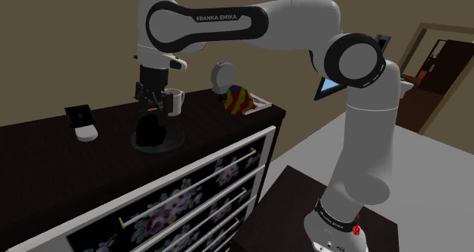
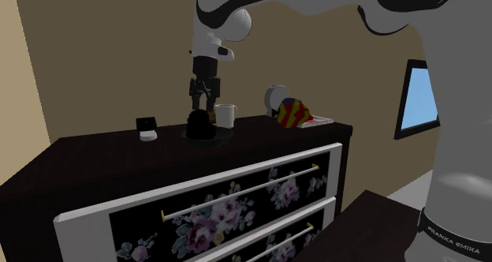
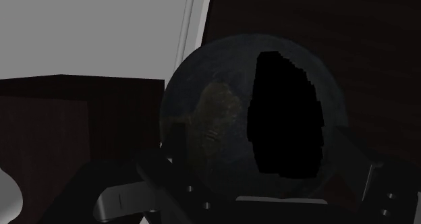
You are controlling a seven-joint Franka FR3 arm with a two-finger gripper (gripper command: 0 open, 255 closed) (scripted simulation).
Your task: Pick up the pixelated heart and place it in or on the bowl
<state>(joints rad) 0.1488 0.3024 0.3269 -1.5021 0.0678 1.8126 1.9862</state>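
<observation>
The pixelated heart [image 1: 150, 129] is a plain black lump standing in a dark, shallow round bowl [image 1: 173, 143] on the dresser top. My gripper [image 1: 153, 106] hangs straight above the heart, open, with its fingertips just over the heart's top. The second exterior view has the same stack: gripper [image 2: 203, 102], heart [image 2: 199, 125], bowl [image 2: 213, 138]. Looking down from the wrist, the black heart [image 3: 287, 115] lies inside the bowl [image 3: 209, 115], and the fingers [image 3: 158, 165] stand apart on either side without clasping it.
A white mug [image 1: 175, 101] stands right behind the bowl. Farther along are a round clock-like piece [image 1: 222, 74] and a red-and-yellow striped ball [image 1: 237, 100] on a book [image 2: 319, 121]. A small white device [image 1: 83, 123] sits toward the shoulder view's left. The floral dresser drawers [image 1: 190, 205] face front.
</observation>
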